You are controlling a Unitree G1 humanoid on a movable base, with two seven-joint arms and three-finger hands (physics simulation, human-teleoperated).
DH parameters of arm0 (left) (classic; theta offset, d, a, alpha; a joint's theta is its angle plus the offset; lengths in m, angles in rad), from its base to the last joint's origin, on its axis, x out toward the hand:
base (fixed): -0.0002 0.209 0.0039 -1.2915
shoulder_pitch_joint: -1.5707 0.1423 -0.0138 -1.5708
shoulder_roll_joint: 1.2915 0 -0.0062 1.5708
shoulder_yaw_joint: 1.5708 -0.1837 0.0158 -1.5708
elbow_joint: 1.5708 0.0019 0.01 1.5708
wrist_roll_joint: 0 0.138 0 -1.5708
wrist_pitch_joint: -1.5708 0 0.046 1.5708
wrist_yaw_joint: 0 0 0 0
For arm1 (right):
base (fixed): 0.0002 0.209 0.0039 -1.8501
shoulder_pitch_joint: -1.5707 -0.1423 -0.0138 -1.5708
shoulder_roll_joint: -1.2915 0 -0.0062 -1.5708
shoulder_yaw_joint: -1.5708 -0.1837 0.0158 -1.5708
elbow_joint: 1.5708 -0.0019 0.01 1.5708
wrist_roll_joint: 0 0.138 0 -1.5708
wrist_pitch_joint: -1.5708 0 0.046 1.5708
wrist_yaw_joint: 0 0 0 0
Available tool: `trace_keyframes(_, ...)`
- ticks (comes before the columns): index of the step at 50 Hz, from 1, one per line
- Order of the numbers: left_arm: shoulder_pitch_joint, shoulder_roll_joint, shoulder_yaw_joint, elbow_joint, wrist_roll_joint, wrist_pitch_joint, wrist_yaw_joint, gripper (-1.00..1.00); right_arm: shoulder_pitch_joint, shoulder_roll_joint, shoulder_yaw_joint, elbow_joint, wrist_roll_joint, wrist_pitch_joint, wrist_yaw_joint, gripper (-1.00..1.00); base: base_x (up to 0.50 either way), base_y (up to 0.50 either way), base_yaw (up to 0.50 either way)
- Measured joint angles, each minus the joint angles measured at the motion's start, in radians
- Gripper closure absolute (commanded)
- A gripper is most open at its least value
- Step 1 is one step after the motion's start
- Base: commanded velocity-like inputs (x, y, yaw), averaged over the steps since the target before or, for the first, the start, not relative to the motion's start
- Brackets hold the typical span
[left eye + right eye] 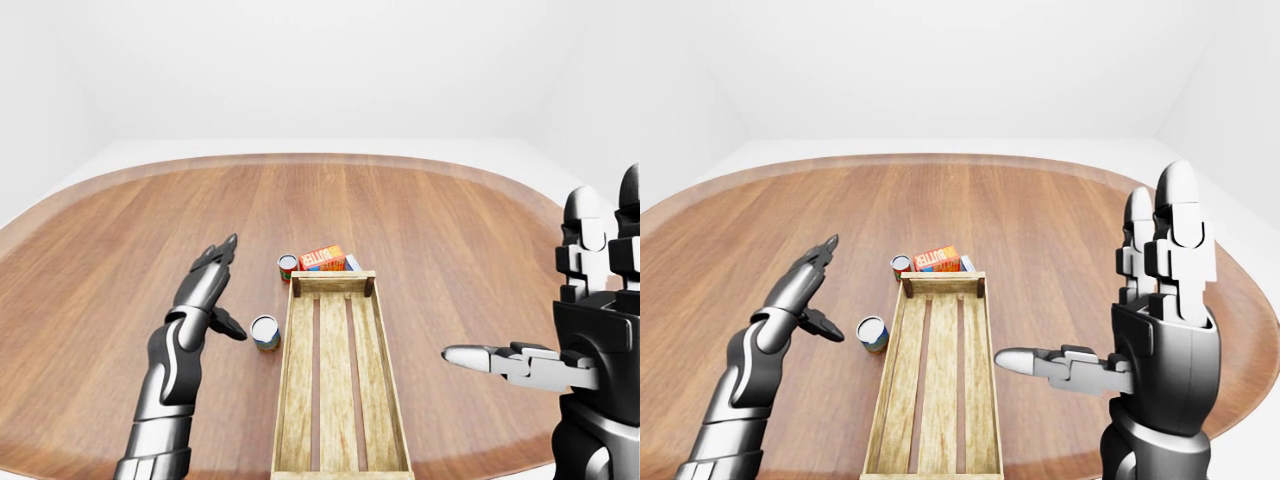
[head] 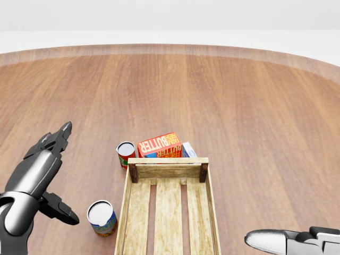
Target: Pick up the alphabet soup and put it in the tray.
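Observation:
A can with a blue and orange label (image 2: pixel 102 218) stands on the wooden table just left of the wooden tray (image 2: pixel 167 171). A second can, red with a white top (image 2: pixel 126 154), stands at the tray's top left corner. I cannot read the labels, so I cannot tell which is the alphabet soup. My left hand (image 1: pixel 235 288) is open, fingers pointing up the view and thumb toward the blue can, just left of it and not touching. My right hand (image 1: pixel 1095 275) is open and empty, raised right of the tray. The tray holds nothing.
An orange butter box (image 2: pixel 158 144) and a small pale blue box (image 2: pixel 188 150) lie against the tray's top end. The round wooden table (image 1: pixel 450 230) spreads around them, with white floor and walls beyond its rim.

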Motion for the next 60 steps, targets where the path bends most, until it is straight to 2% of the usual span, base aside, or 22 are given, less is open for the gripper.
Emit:
trace_keyframes(8,-0.062,0.009,-0.027,0.172,0.025,-0.027,0.052,-1.0,-0.004,0.002,-0.014,-0.001,0.008,0.0,-0.001,-0.98,0.0,0.0,0.0)
trace_keyframes(21,-0.243,0.025,-0.087,0.602,0.031,-0.106,0.182,-1.0,-0.013,0.007,-0.046,-0.002,0.04,0.0,-0.008,-0.98,0.0,0.0,0.0)
trace_keyframes(30,-0.347,0.033,-0.117,0.835,0.012,-0.145,0.24,-1.0,-0.014,0.006,-0.052,-0.002,0.046,0.0,-0.014,-0.98,0.0,0.0,0.0)
trace_keyframes(41,-0.431,0.036,-0.143,1.038,-0.004,-0.145,0.286,-1.0,-0.016,0.006,-0.059,-0.002,0.054,0.0,-0.019,-0.98,0.0,0.0,0.0)
trace_keyframes(60,-0.485,0.019,-0.17,1.169,0.006,-0.145,0.309,-1.0,-0.013,0.001,-0.061,-0.002,0.069,0.0,-0.031,-0.98,0.0,0.0,0.0)
